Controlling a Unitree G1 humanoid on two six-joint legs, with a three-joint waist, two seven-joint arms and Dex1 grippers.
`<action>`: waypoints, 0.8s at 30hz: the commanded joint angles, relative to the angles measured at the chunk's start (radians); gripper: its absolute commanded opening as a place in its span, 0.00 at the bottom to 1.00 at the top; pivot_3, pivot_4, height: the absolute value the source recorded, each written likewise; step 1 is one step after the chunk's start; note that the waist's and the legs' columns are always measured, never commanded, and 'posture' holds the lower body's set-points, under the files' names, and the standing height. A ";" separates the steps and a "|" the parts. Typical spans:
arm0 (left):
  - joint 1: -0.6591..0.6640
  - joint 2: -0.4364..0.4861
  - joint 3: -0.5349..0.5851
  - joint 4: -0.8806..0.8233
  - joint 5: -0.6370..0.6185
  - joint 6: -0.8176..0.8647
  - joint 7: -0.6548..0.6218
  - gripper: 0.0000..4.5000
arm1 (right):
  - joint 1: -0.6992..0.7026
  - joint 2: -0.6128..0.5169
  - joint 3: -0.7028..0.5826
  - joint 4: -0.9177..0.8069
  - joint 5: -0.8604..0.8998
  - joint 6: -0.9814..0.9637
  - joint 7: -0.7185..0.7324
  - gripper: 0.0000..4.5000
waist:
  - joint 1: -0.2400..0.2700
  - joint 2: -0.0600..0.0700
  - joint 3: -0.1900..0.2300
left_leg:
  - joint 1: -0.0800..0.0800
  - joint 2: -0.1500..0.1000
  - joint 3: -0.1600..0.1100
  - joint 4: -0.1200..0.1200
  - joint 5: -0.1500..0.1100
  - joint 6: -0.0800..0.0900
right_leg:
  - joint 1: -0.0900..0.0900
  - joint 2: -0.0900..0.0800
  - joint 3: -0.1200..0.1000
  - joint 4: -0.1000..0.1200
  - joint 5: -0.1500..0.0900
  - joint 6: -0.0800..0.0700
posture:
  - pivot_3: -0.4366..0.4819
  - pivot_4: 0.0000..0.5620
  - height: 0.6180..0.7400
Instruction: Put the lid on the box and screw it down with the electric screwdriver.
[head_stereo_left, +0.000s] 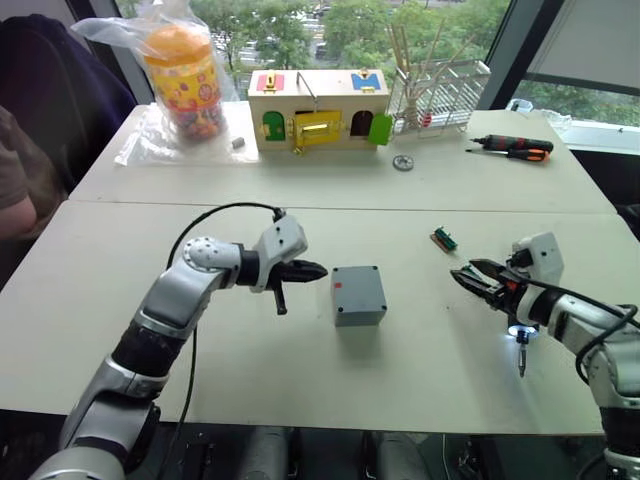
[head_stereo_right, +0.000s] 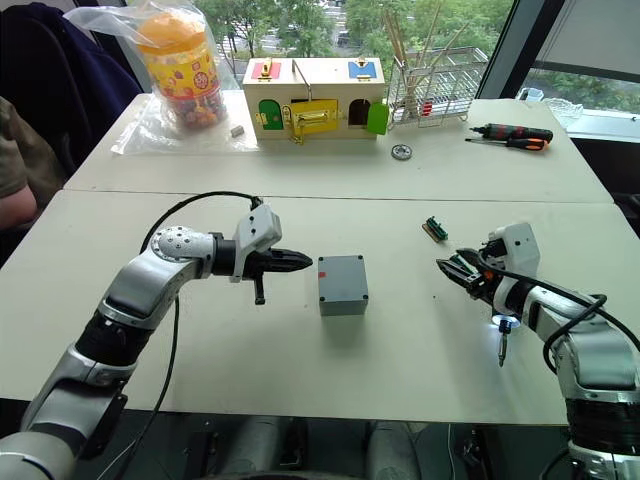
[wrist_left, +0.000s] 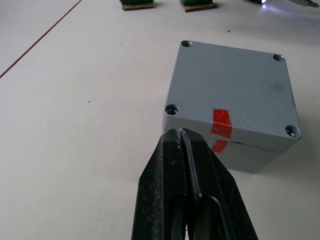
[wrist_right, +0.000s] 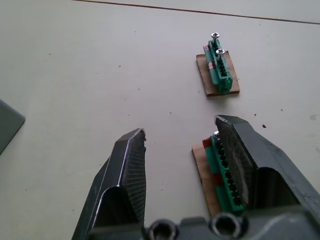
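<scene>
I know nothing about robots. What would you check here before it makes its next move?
1. Lid seated on box: ok, red marks line up.
2. Screws in lid's corner holes: not ok, they look empty.
3. Left gripper beside box, jaws shut: ok.
4. Right gripper jaws open, empty: ok.
5. Screws waiting in green holder: ok.
6. Electric screwdriver in hand: cannot tell; lit tip under right arm.

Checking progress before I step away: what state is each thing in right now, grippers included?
Lid: seated on the box, closing it.
Left gripper: shut, empty, beside the box.
Right gripper: open, empty.
Electric screwdriver: tip light on.
Wooden box: one green door open.
</scene>
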 joint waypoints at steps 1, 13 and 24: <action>0.007 0.017 0.005 -0.038 0.003 -0.009 0.009 0.00 | -0.024 -0.011 -0.005 0.038 -0.028 -0.053 0.002 0.57 | -0.001 0.000 0.000 | 0.000 0.000 0.000 0.000 0.000 0.000 | 0.000 0.000 0.000 0.000 0.000 0.000 | 0.48 0.27 0.72; 0.010 0.010 -0.005 -0.042 -0.001 -0.008 0.025 0.00 | -0.031 0.014 -0.014 0.056 -0.014 -0.048 -0.001 0.46 | -0.001 0.000 0.000 | 0.000 0.000 0.000 0.000 0.000 0.000 | 0.000 0.000 0.000 0.000 0.000 0.000 | 0.48 0.27 0.72; 0.003 0.012 -0.007 -0.035 -0.001 -0.012 0.024 0.00 | -0.040 0.020 -0.016 0.069 -0.017 -0.043 -0.010 0.01 | -0.001 0.000 0.000 | 0.000 0.000 0.000 0.000 0.000 0.000 | 0.000 0.000 0.000 0.000 0.000 0.000 | 0.48 0.27 0.72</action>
